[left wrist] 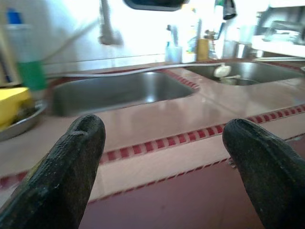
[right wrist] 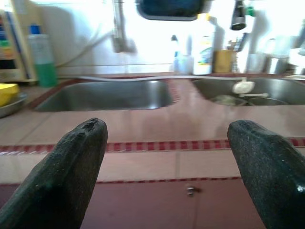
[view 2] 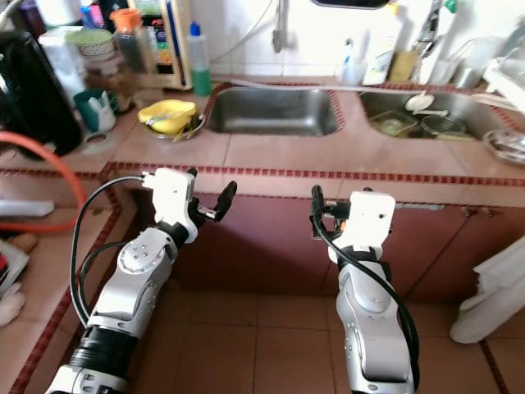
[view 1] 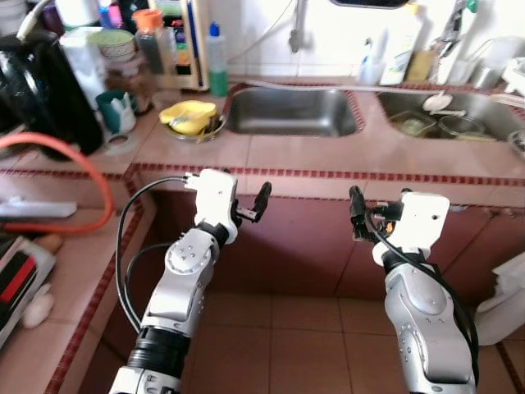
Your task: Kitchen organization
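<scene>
I stand before a tiled counter (view 1: 271,156) with a double steel sink. The left basin (view 1: 287,111) looks bare; the right basin (view 1: 447,115) holds glass bowls and a white utensil. A yellow object lies in a metal bowl (view 1: 189,117) left of the sink. My left gripper (left wrist: 162,129) is open and holds nothing, raised in front of the counter's front edge. My right gripper (right wrist: 167,129) is likewise open and holds nothing, at the same height, facing the counter between the two basins.
A green-filled bottle (view 1: 216,61), a teal mug (view 1: 117,109), jars and a black appliance (view 1: 33,90) crowd the back left. An orange hose (view 1: 90,164) loops over the left side counter. Bottles stand behind the sinks. A white object (view 1: 504,300) sits on the floor at right.
</scene>
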### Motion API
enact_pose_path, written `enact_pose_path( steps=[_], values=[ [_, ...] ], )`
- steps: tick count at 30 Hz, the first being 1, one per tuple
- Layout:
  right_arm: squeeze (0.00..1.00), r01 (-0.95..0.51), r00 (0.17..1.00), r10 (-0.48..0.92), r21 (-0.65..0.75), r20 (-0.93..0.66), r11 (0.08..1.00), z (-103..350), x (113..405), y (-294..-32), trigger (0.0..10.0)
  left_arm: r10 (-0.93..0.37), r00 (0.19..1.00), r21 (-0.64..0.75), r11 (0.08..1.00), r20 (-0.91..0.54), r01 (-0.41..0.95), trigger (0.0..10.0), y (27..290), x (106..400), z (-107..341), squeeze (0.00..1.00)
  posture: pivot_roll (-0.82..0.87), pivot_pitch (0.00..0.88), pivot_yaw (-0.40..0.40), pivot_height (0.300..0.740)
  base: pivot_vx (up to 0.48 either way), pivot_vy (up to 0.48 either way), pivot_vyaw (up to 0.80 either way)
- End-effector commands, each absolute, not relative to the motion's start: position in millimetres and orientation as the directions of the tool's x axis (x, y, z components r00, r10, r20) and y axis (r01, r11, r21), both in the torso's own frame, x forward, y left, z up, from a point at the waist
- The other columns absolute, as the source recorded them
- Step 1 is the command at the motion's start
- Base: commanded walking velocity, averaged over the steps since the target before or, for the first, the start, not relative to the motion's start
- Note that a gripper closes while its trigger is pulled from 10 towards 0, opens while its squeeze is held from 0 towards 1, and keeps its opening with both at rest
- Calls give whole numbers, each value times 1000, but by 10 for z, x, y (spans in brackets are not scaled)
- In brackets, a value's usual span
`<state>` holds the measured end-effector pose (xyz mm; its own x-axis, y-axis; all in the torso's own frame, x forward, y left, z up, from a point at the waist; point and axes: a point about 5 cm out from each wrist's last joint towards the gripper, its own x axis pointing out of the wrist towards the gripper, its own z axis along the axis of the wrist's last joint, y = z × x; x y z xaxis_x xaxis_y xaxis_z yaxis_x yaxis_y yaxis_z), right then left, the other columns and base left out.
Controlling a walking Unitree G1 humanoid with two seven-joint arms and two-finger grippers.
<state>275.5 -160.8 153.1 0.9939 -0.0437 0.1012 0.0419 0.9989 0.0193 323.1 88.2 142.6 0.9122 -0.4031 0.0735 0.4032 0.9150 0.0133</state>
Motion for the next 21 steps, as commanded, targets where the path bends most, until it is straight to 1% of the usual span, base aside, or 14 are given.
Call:
enact_pose_path(
  steps=[1,13,16,17,20,21],
  values=[
    [0,45,993,-47,18,104,999,1536,2766,-1603,10000,-421,903,22,907,86,421,10000,857,3247,1494,0,57,0,30,740,480,0,0],
    [0,26,991,-24,-12,133,1000,1598,2794,-1552,10000,-434,896,26,901,91,433,10000,822,3231,1503,0,58,0,26,740,480,0,0],
    [0,22,987,-15,-43,157,999,1638,2787,-1541,10000,-429,894,54,903,132,425,10000,808,3226,1566,0,60,0,22,740,464,0,0],
    [0,24,986,-16,-47,165,999,1653,2784,-1540,10000,-425,893,67,905,145,420,10000,806,3225,1585,0,60,0,22,740,319,0,0],
    [0,29,982,-18,-59,187,998,1696,2773,-1535,10000,-403,897,51,915,182,401,10000,799,3212,1621,0,60,0,20,740,0,0,0],
    [0,34,982,-22,-62,190,998,1700,2769,-1540,10000,-400,898,68,916,182,394,10000,799,3205,1617,0,59,0,20,740,0,0,0]
  ],
)
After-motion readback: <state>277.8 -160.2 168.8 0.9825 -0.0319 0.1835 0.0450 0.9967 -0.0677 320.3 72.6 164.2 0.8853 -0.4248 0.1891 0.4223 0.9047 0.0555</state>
